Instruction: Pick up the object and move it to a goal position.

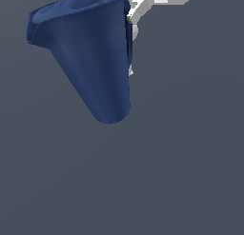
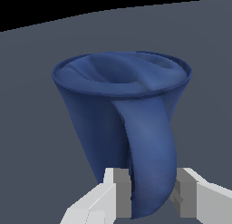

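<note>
The object is a dark blue tapered cup (image 1: 95, 53) with a wide rim and a spout pointing to the exterior view's left. It hangs tilted, high in the exterior view, its narrow rounded base lowest. In the wrist view the cup (image 2: 104, 114) shows its open rim and a broad curved handle (image 2: 149, 146). My gripper (image 2: 152, 191) is shut on that handle, one white finger pressed on each side. In the exterior view the gripper (image 1: 131, 63) is mostly hidden behind the cup's right side, and only white arm parts show above it.
A plain grey floor (image 1: 181, 172) fills the scene below the cup. In the wrist view the floor (image 2: 27, 128) ends at a far edge with black beyond. No other objects and no goal marker show.
</note>
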{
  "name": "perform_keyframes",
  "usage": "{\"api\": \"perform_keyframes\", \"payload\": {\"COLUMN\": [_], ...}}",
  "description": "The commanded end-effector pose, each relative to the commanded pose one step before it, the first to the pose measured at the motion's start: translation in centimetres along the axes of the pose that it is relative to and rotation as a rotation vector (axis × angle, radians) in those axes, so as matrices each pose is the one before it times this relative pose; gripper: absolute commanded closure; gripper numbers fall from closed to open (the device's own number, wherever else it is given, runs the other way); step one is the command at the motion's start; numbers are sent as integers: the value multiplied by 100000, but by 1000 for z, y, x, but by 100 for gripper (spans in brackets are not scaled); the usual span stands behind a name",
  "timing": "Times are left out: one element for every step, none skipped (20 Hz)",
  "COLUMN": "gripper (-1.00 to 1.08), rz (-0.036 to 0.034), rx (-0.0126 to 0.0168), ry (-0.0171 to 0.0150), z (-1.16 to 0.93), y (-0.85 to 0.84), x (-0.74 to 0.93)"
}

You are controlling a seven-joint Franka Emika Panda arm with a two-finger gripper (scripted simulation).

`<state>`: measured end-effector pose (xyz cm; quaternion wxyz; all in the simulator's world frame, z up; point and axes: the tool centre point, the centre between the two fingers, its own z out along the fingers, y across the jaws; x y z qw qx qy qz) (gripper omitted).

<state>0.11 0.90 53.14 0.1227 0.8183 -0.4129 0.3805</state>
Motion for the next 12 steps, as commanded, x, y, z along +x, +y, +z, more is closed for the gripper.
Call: {"api": "perform_keyframes", "payload": {"gripper": [108,108,108,108,108,108,108,108,108,108,108,108], "rz": [-20,-12,-9,-10,-14,-11,-12,-13,-13,0,-24,0], "rx": [218,30,21,21,28,19,18,17,16,0,26,0], "ry": [75,-61,-43,-43,-61,-44,-44,-44,-44,0,-77,0], "z": [-503,-110,-102,-88,-67,-60,-47,-34,-22,-29,18,-6], "y": [-384,-115,-103,-94,-87,-77,-68,-59,-49,-31,-33,-6], "x": [1322,369,327,284,242,203,165,128,94,67,29,12]}}
